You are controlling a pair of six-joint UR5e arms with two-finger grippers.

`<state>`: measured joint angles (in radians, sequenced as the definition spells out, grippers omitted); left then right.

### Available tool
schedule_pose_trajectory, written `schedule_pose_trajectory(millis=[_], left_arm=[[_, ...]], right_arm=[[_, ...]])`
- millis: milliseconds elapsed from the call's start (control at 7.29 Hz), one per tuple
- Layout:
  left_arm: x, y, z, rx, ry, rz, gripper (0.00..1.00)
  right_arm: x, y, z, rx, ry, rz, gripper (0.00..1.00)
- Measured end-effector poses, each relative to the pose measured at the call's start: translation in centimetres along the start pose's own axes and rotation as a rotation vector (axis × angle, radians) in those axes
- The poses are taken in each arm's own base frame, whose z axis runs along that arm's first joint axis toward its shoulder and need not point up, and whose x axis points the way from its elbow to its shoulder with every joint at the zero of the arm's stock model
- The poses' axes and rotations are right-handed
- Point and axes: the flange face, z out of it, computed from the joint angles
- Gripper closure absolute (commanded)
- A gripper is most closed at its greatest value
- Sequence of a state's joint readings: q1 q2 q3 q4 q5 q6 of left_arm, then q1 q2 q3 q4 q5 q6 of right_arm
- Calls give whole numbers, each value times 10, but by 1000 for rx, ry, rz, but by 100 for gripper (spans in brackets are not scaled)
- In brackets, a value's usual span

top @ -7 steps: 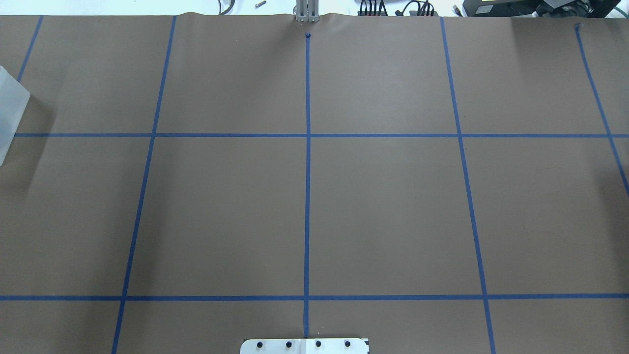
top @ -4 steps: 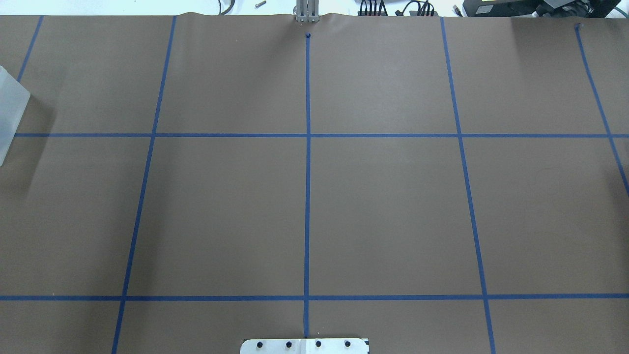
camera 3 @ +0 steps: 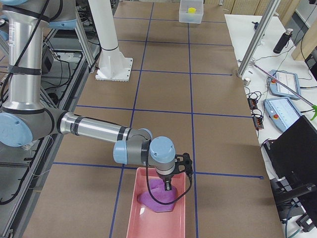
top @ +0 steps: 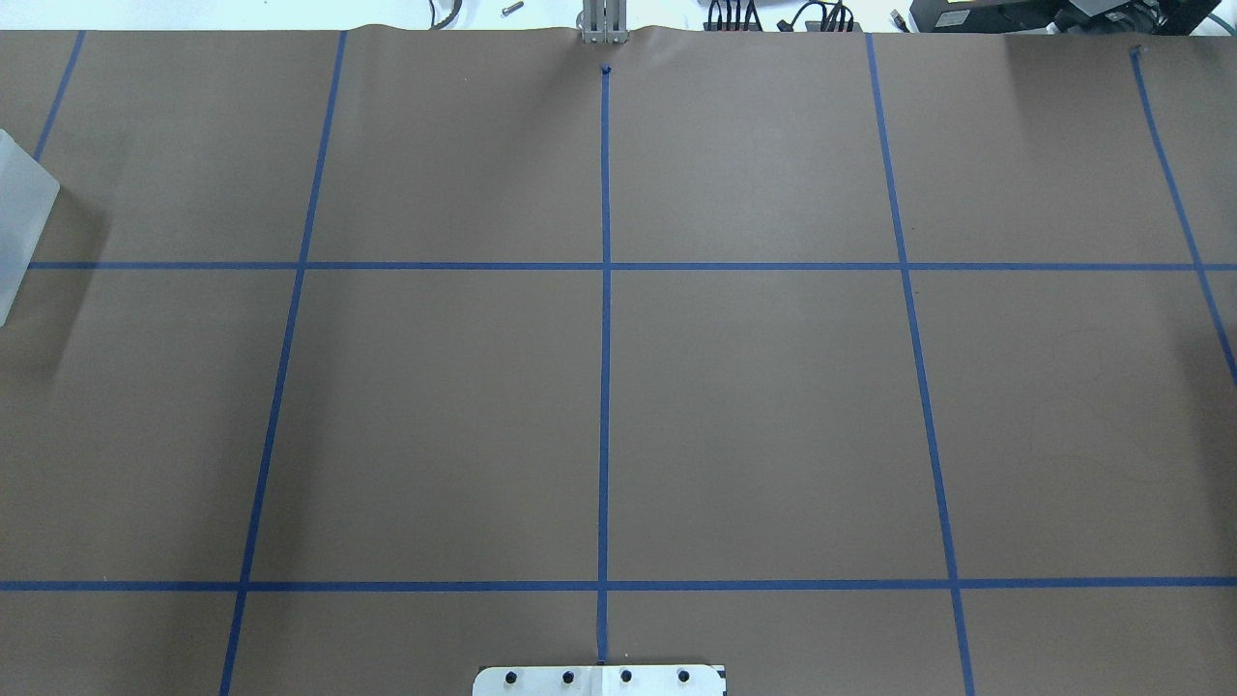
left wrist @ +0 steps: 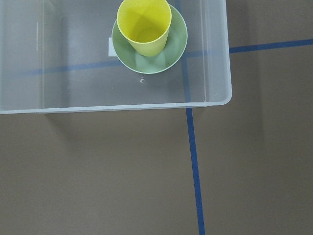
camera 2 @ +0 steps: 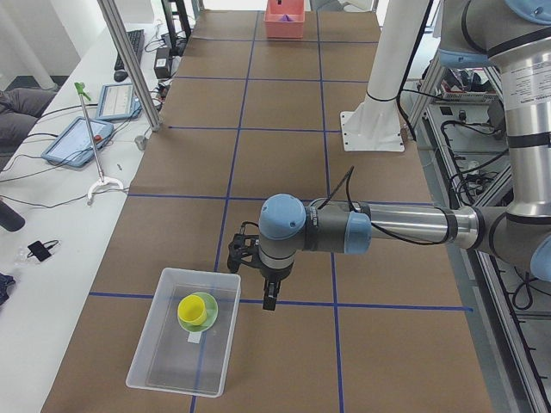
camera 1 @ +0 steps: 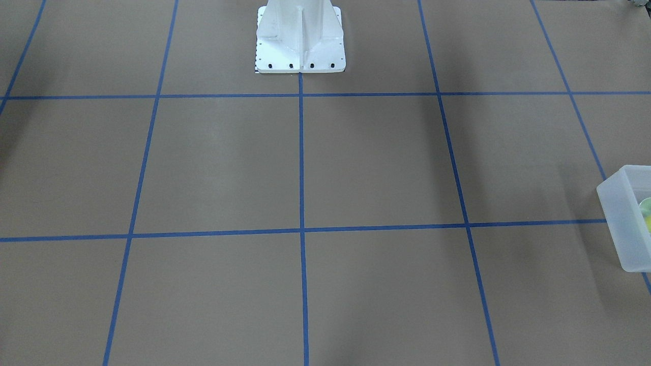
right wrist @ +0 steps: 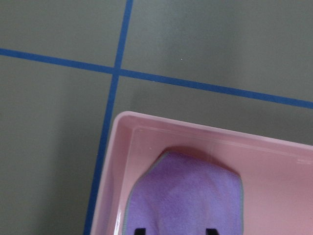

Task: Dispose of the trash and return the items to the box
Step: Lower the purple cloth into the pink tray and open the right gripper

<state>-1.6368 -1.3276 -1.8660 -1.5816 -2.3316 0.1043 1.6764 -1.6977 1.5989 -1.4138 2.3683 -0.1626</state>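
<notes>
The box (camera 2: 164, 361) is a frosted tub at the table's left end, also seen at the edges of the front view (camera 1: 623, 218) and the overhead view (top: 19, 213). Inside it the yellow cup (left wrist: 144, 24) stands in the mint-green bowl (left wrist: 173, 46). My left gripper (camera 2: 265, 297) hangs just beside the box's near corner; I cannot tell whether it is open or shut. My right gripper (right wrist: 176, 231) hovers open over a purple cloth (right wrist: 190, 196) that lies in a pink bin (camera 3: 130, 213) at the table's right end.
The white robot base (camera 1: 300, 56) stands at the middle of the table's robot side. A side bench with tablets (camera 2: 82, 142) and a metal post (camera 2: 129, 64) runs along the far side. Blue tape lines grid the brown table (top: 763, 416).
</notes>
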Motion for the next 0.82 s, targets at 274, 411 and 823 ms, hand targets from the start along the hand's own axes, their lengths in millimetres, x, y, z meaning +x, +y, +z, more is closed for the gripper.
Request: schedule_pose_trajectory(millis=[274,411,823], left_arm=[[0,0,0,-1,0,0,1],[0,0,1,-1,0,-1,1],[-1,1,1,-2,0,-2,1]], right_arm=[[-42,-15,-40,7,-25,101,0],[-55,-13,-53,-5,-15,126,0],[-55,8,-53,-43,23,164,0]])
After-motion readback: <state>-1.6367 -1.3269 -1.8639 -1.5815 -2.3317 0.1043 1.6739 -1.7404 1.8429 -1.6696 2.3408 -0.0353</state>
